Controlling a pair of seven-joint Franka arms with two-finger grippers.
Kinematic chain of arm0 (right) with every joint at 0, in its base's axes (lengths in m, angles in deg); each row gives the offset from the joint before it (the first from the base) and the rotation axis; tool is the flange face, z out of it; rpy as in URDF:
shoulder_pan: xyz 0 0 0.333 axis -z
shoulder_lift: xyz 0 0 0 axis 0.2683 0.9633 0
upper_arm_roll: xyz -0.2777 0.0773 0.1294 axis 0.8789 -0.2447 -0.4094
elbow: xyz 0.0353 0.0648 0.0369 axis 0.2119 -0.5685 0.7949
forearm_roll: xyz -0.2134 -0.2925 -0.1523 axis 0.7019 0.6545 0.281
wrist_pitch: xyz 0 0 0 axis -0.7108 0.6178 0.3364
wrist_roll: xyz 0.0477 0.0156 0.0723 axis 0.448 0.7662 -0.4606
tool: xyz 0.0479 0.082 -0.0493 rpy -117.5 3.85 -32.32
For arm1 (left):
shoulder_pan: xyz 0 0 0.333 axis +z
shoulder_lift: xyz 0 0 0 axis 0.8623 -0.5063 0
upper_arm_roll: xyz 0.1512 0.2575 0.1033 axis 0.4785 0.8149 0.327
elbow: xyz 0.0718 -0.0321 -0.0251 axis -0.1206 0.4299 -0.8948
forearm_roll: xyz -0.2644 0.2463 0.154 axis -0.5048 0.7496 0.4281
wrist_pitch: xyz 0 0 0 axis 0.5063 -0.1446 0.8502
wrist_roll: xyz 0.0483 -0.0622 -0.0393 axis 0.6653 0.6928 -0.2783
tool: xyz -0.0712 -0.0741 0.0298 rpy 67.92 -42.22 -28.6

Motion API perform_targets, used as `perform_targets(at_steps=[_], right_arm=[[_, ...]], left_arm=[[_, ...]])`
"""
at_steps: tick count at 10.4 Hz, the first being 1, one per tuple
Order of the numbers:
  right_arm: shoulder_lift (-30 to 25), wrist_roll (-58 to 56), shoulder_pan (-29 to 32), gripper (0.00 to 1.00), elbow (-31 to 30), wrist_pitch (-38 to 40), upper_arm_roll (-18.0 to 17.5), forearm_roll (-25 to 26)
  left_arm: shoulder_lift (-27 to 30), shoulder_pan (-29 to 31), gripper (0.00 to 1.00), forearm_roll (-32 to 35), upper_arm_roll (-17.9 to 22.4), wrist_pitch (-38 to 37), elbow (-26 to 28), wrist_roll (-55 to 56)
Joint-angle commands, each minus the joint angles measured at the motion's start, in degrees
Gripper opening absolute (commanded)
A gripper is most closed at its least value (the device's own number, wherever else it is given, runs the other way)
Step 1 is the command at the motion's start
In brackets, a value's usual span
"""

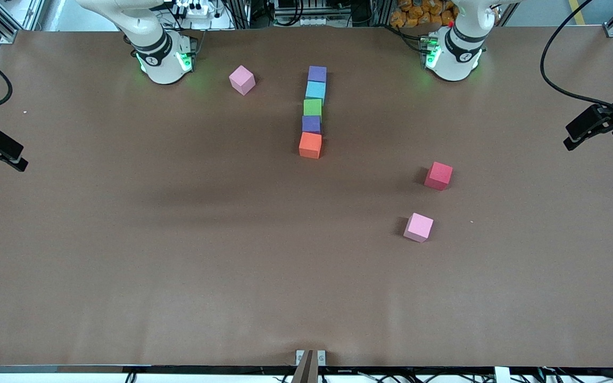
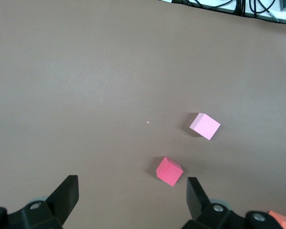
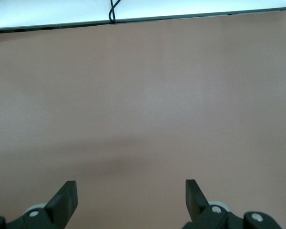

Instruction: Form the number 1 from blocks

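Left wrist view: orange block (image 2: 282,217) cut off; left claw (image 2: 132,192), right claw (image 3: 131,195) both agape.

Brown table (image 1: 125,239). Mid-table, five cubes in a touching column running toward the front camera: purple block (image 1: 317,74) farthest, then light blue block (image 1: 315,91), green block (image 1: 312,107), second purple block (image 1: 311,124), orange block (image 1: 310,145) nearest. Pink block (image 1: 242,80) near right arm's base. Red block (image 1: 438,175) and second pink block (image 1: 418,227) toward left arm's end, apart, the pink one nearer the camera.

The front camera looks down on the whole brown table (image 1: 125,239); both wrist cameras face it from above, the left sharing the matte red cube (image 1: 438,176) (image 2: 169,171).
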Motion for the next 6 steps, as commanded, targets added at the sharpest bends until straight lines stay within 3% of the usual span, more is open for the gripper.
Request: perform_targets(at_steps=[1, 6], right_arm=[[0.3, 0.6, 1.1, 1.00, 1.0, 0.8, -0.6, -0.8], [0.4, 0.5, 1.5, 1.00, 1.0, 0.8, -0.6, -1.0]], left_arm=[[0.8, -0.7, 1.00, -0.1, 1.0, -1.6, -0.3, -1.7], [1.4, -0.7, 1.00, -0.1, 2.6, -2.3, -0.7, -4.2]])
